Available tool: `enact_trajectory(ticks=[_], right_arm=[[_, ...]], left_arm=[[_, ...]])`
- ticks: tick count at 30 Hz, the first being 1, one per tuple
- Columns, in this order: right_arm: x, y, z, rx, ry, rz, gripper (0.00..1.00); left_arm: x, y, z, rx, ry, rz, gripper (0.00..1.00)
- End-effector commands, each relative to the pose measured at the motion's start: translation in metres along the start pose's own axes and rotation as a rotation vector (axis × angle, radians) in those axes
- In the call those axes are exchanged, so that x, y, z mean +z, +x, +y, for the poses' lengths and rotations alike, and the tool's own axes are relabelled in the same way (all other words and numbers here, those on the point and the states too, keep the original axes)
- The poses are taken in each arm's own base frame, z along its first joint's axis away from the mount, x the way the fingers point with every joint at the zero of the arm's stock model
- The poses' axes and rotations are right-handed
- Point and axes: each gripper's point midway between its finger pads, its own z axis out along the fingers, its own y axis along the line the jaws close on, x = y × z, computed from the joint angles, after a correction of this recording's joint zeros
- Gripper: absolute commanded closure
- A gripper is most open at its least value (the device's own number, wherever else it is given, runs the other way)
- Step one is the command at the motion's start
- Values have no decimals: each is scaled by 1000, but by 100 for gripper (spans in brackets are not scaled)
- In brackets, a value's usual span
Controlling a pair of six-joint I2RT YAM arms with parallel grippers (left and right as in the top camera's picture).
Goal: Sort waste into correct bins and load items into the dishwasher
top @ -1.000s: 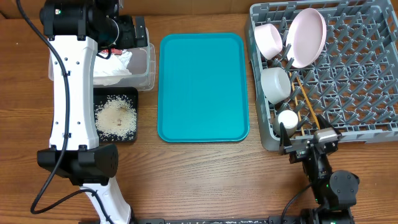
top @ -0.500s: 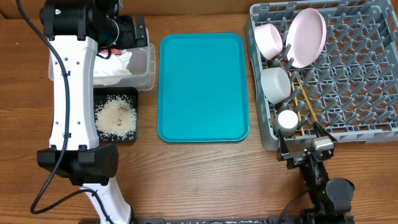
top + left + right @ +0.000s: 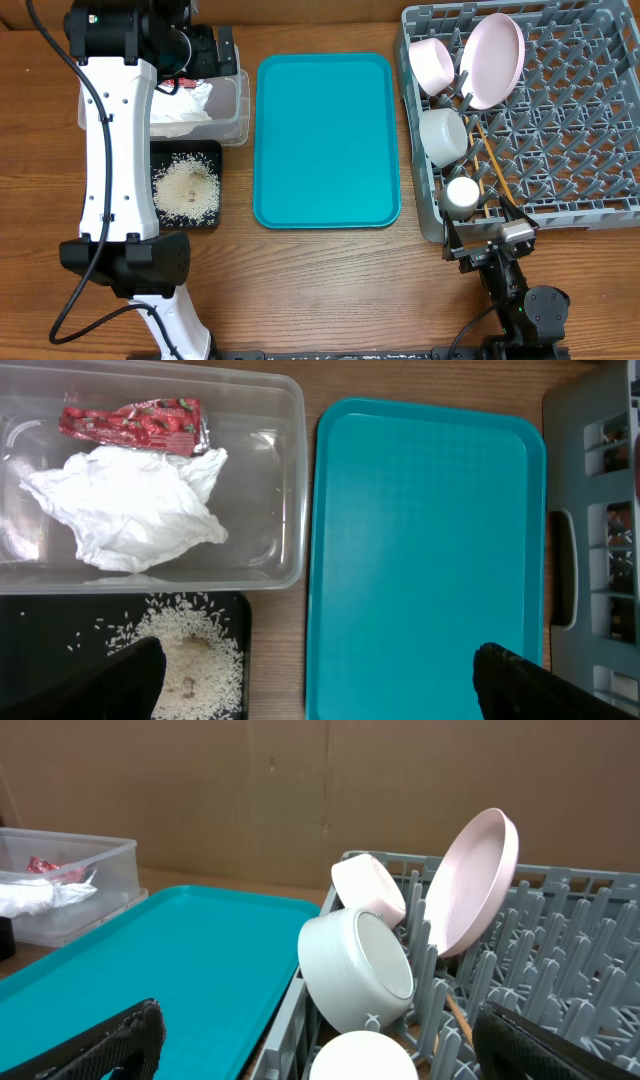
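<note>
The grey dishwasher rack (image 3: 580,120) at the right holds the pink-white plate (image 3: 497,58) on edge, two bowls (image 3: 433,62) (image 3: 443,137), a small white cup (image 3: 463,192) and wooden chopsticks (image 3: 492,160). The clear tub (image 3: 240,105) holds the crumpled napkin (image 3: 130,510) and the red wrapper (image 3: 135,423). Rice (image 3: 185,188) lies in the black tray (image 3: 170,152). My left gripper (image 3: 222,50) hangs high over the tub's far end, open and empty. My right gripper (image 3: 490,240) hovers well above the table at the rack's near left corner, open and empty, facing the cup (image 3: 365,1055).
A large teal serving tray (image 3: 325,140) lies bare between the bins and the rack. The left arm's white links (image 3: 115,150) stretch over the table's left side. A brown cardboard wall (image 3: 250,790) stands behind the table.
My right gripper has drawn back a little from the rack's front edge toward the table's near side, then held still. The left arm has not moved.
</note>
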Motion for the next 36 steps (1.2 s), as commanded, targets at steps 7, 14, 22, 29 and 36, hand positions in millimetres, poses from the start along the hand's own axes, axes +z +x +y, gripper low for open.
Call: enact_trajectory(ticks=[7, 14, 22, 29, 36], right_arm=[[0, 1, 1, 6, -5, -6, 0], [0, 1, 1, 6, -5, -6, 0], [0, 1, 1, 6, -5, -6, 0], [0, 1, 1, 6, -5, -6, 0], [0, 1, 1, 6, -5, -6, 0]], left_arm=[[3, 0, -3, -6, 1, 3, 0], [3, 1, -2, -6, -4, 9, 0], [-10, 5, 12, 13, -86, 0, 0], [-68, -39, -9, 137, -17, -295, 0], [-113, -46, -17, 195, 12, -544, 0]])
